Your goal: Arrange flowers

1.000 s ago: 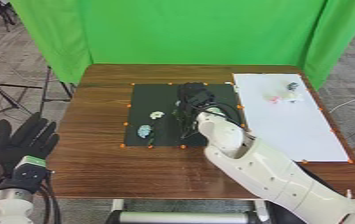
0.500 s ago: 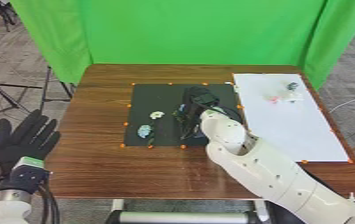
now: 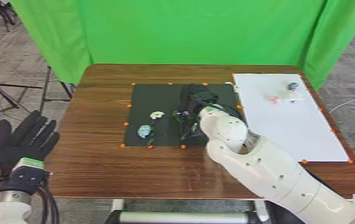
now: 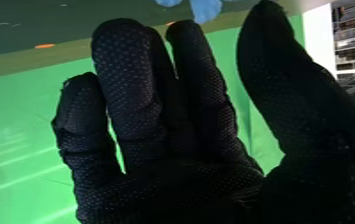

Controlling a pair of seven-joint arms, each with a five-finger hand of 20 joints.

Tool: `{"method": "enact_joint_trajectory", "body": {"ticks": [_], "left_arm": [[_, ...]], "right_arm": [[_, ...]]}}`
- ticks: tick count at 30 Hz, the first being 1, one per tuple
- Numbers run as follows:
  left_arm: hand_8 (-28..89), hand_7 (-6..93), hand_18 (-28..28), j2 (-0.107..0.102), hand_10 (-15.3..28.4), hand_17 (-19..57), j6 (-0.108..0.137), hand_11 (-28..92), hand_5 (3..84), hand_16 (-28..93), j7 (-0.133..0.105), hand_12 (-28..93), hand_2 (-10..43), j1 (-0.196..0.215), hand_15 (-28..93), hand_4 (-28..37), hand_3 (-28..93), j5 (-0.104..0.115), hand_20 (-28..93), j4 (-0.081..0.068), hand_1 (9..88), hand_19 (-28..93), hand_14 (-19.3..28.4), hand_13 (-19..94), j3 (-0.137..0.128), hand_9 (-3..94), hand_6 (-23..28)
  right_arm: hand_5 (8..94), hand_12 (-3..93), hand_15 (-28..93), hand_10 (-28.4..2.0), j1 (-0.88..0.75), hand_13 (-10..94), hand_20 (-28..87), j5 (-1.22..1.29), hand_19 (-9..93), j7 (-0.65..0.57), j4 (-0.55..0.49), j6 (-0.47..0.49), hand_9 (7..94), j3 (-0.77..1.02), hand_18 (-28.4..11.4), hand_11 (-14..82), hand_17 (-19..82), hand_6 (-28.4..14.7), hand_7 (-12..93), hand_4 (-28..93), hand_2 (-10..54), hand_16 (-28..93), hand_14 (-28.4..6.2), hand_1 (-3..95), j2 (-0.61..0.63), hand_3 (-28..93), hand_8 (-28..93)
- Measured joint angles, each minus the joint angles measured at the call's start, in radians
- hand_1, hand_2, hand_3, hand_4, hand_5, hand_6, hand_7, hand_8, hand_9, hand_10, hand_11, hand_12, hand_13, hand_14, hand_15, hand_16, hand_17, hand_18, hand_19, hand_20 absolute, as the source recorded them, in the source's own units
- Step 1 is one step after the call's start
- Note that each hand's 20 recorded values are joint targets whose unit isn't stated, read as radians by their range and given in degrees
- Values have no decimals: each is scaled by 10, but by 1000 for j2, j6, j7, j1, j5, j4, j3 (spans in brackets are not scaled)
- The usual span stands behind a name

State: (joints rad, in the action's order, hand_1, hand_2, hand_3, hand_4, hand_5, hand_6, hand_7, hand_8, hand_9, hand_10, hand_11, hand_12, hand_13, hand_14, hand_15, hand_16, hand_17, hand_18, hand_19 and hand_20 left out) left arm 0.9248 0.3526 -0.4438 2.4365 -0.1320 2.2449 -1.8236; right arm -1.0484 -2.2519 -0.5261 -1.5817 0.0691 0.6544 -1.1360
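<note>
Giving room from beyond the bench (image 3: 93, 165)'s left edge, the open left hand (image 3: 22, 145) likely frees the mat (image 3: 156, 95) for the open right hand (image 4: 133, 100).

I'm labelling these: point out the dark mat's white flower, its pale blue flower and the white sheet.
White flower (image 3: 157, 115): head view, its bloom.
Pale blue flower (image 3: 144, 131): head view, its bloom.
White sheet (image 3: 293, 132): head view, bare middle.

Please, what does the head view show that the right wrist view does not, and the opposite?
Head view: the open left robot hand and the white flower on the dark mat.

Right wrist view: small pale dots on the right robot hand.

Both: the right robot hand, dark mat and green curtain.
</note>
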Motion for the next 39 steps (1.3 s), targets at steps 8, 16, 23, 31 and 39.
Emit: {"method": "enact_joint_trajectory", "body": {"ticks": [8,16,23,31,39], "left_arm": [[-110,180,112,6,130,-56,0,209,356,-85,-13,89,82,6,345,-283,711,-1,72,1,238,244,135,210,-1,303,69],[-111,181,112,11,130,-56,2,209,357,-85,-22,89,85,16,344,-283,712,-1,72,1,235,244,136,210,-1,303,66],[-111,182,112,12,131,-56,7,212,363,-84,-23,89,87,34,345,-283,715,-2,73,1,235,244,137,212,-14,305,70],[-111,181,114,14,132,-58,11,213,364,-86,-14,87,87,33,349,-283,714,-4,72,1,240,248,139,213,-13,304,73],[-111,181,115,17,133,-59,17,216,367,-85,-11,87,89,34,366,-283,711,-7,72,1,244,254,139,227,-13,311,74]], "right_arm": [[576,134,570,-152,-35,668,385,17,860,-13,-102,-9,560,54,-246,114,354,-49,170,-283,-95,241,-120,354,60,756,-123],[506,111,653,-164,-87,676,365,26,884,-117,-134,27,488,230,-252,101,365,-72,131,-282,-95,234,-125,354,208,760,-108],[497,104,660,-161,-111,676,355,32,891,-197,-73,115,467,312,-251,100,366,-73,128,-282,-95,229,-125,370,335,768,-107],[478,86,657,-147,-125,672,340,23,888,-199,-15,126,432,329,-246,106,367,-63,137,-281,-95,223,-122,421,344,785,-117],[467,78,654,-139,-115,670,336,38,882,-195,39,180,421,323,-240,121,364,-58,147,-282,-95,221,-116,443,322,787,-123]]}}
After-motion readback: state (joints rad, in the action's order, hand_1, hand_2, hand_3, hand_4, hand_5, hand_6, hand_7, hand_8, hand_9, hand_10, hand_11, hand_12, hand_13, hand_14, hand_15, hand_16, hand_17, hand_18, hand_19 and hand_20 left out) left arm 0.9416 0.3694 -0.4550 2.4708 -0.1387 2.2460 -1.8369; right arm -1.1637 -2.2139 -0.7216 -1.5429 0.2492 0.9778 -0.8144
